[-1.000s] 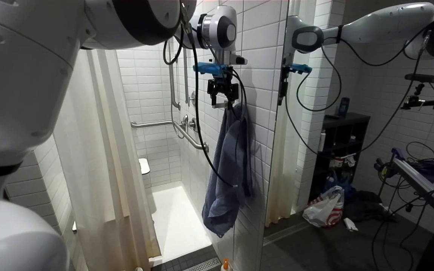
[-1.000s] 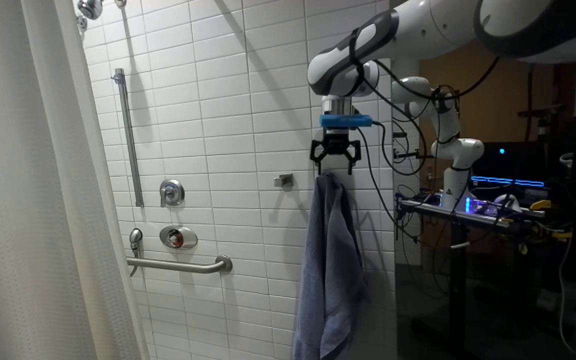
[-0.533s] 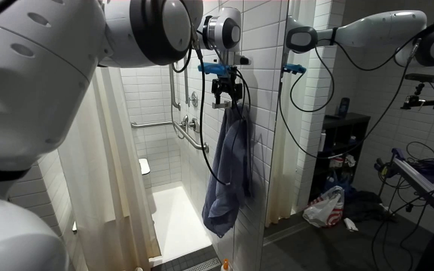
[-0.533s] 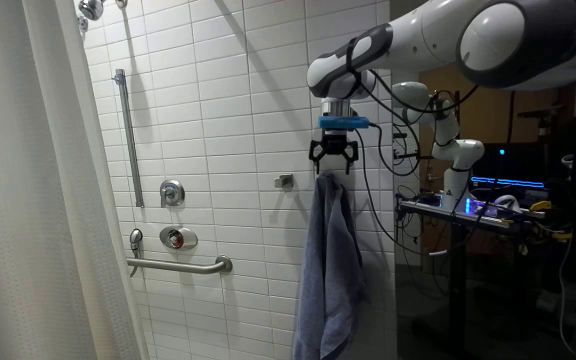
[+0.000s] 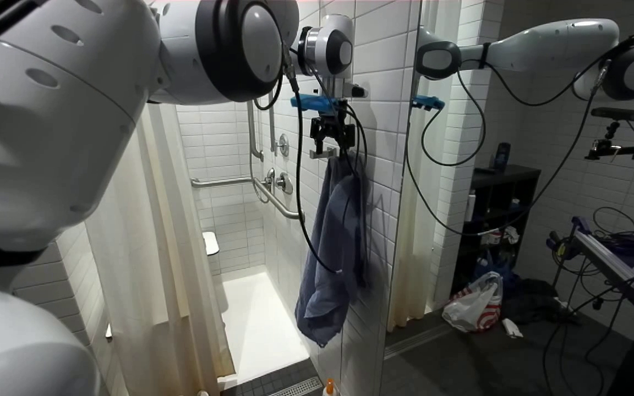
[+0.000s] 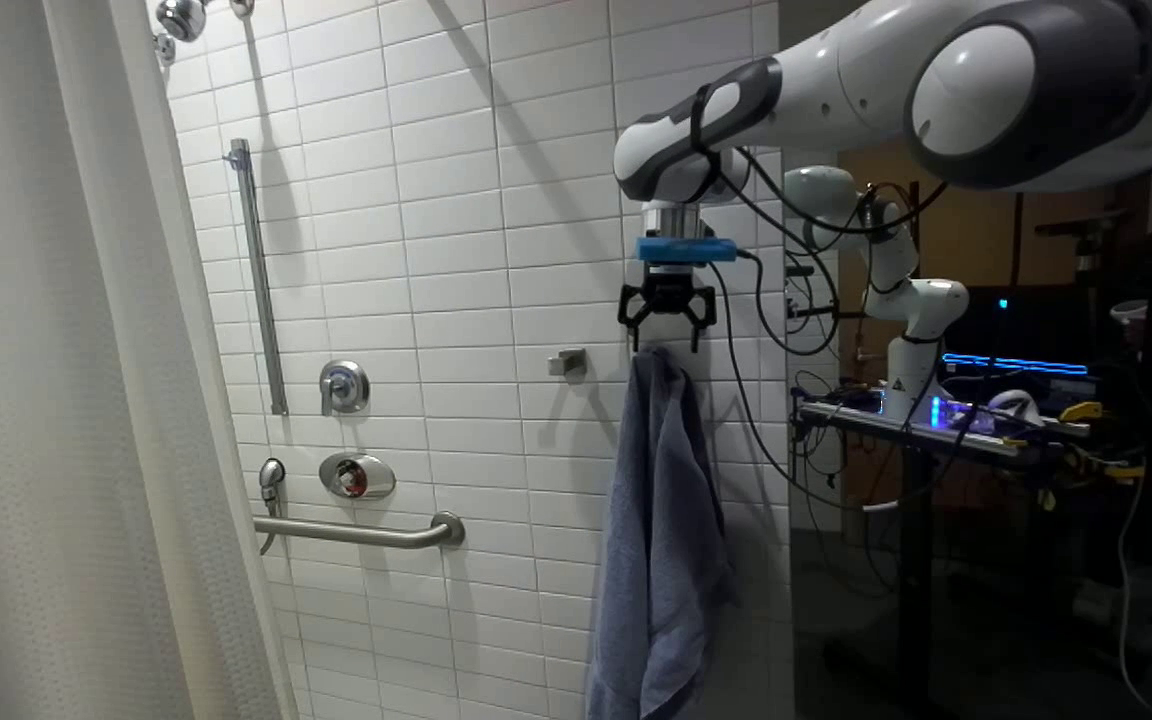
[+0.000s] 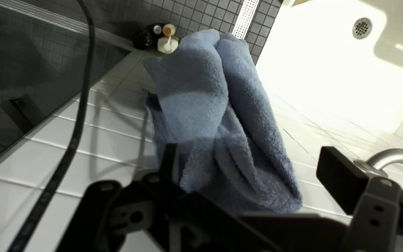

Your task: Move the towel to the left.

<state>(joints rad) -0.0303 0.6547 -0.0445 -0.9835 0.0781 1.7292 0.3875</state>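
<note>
The blue-grey towel [image 6: 656, 540] hangs against the white tiled wall in both exterior views [image 5: 328, 258]. What holds it up is hidden under its bunched top. My gripper [image 6: 666, 345] points down with its fingers apart, right above the towel's top; it also shows in an exterior view [image 5: 332, 148]. In the wrist view the towel [image 7: 201, 105] lies between and beyond the open fingers [image 7: 254, 171], with space between it and the right finger. I cannot tell if a finger touches it. A small square metal hook [image 6: 567, 362] sits on the wall left of the towel.
A metal grab bar [image 6: 366, 532] is lower left on the wall. A shower curtain [image 6: 86, 400] hangs at the left. A dark mirror [image 6: 936, 620] adjoins the wall on the right. Bottles [image 7: 168, 43] stand on the floor below. A black cable [image 7: 79, 129] loops beside the gripper.
The arm's elbow has come lower and the gripper has shifted slightly left in an exterior view, closer to the wall. The fingers stay apart and the towel has not moved.
</note>
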